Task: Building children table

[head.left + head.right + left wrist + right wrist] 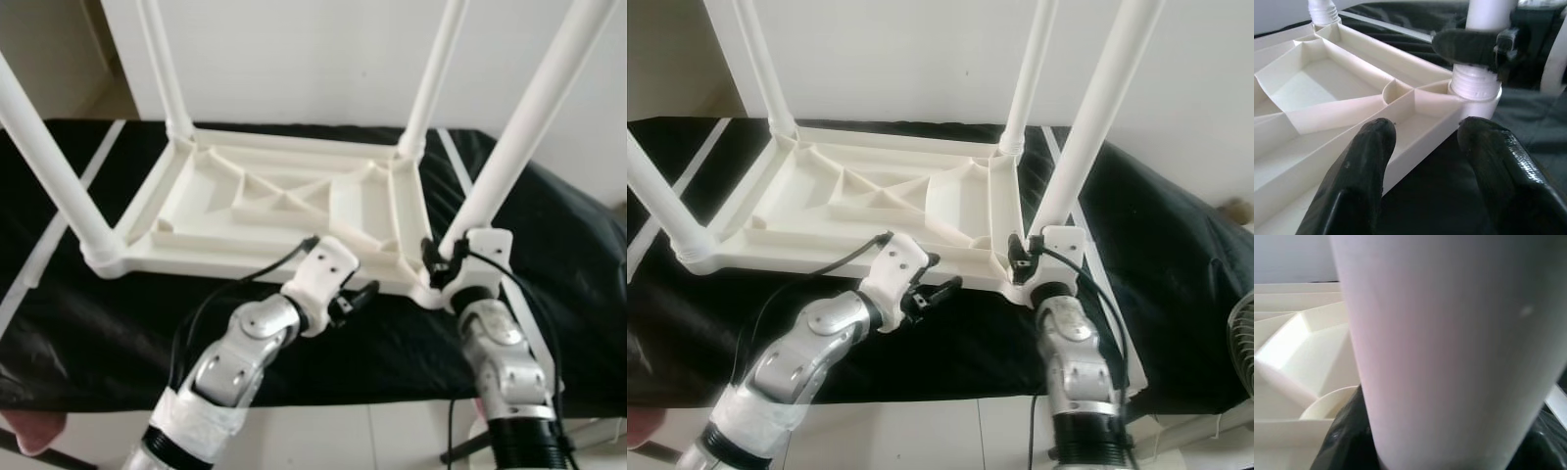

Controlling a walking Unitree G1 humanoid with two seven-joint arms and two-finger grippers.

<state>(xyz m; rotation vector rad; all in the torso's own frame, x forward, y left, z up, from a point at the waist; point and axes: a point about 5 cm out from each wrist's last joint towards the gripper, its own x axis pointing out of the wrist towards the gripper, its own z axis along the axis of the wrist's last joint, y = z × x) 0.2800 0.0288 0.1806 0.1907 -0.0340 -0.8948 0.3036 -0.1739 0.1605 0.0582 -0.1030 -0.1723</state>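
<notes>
Lying upside down on the black cloth (549, 284): the white tabletop (274, 211), four legs pointing up. Gripping the near right leg (509, 147) at its base, just above the threaded socket: the right gripper (443, 262), fingers clamped on the tube. Hovering beside the tabletop's near rim, just left of that corner: the left gripper (361, 297), fingers (1359, 171) spread apart, one over the rim, one over cloth, holding nothing.
</notes>
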